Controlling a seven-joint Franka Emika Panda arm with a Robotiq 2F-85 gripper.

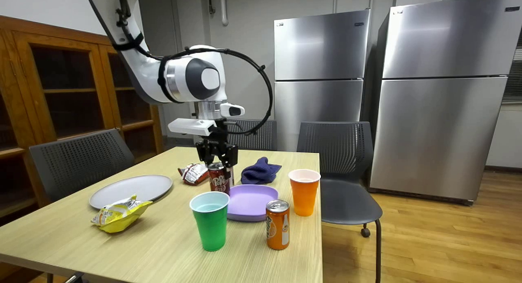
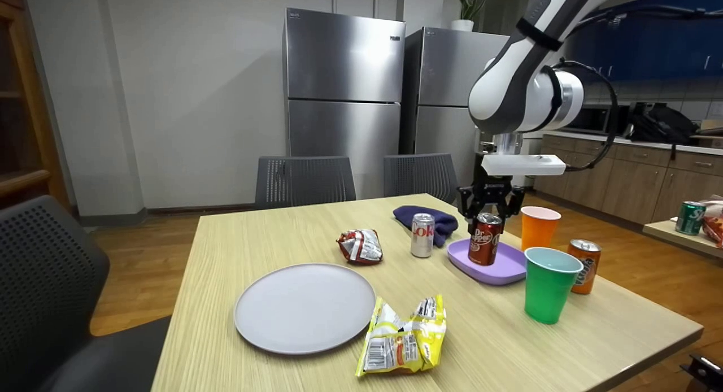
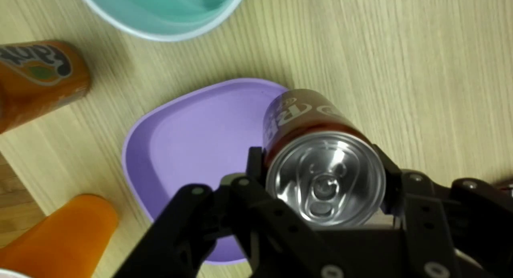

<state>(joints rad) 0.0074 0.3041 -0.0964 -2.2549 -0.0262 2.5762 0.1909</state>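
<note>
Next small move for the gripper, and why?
I'd probably ease the gripper sideways, toward the middle of the purple plate, before any lowering. It is closed on the Dr Pepper can, and in the wrist view that can overlaps the plate's rim, with most of the visible plate off to the image's left. Straight down could catch the rim.

My white arm [image 1: 140, 73], edged in dark grey, wears black straps [image 2: 538, 35] and a looping black cable [image 1: 270, 93]; beneath my silver collar [image 2: 506, 142] and white block [image 2: 524, 165], my black gripper [image 2: 490, 216] shows round screws [image 3: 437, 269] along jointed fingers [image 3: 255, 162].
</note>
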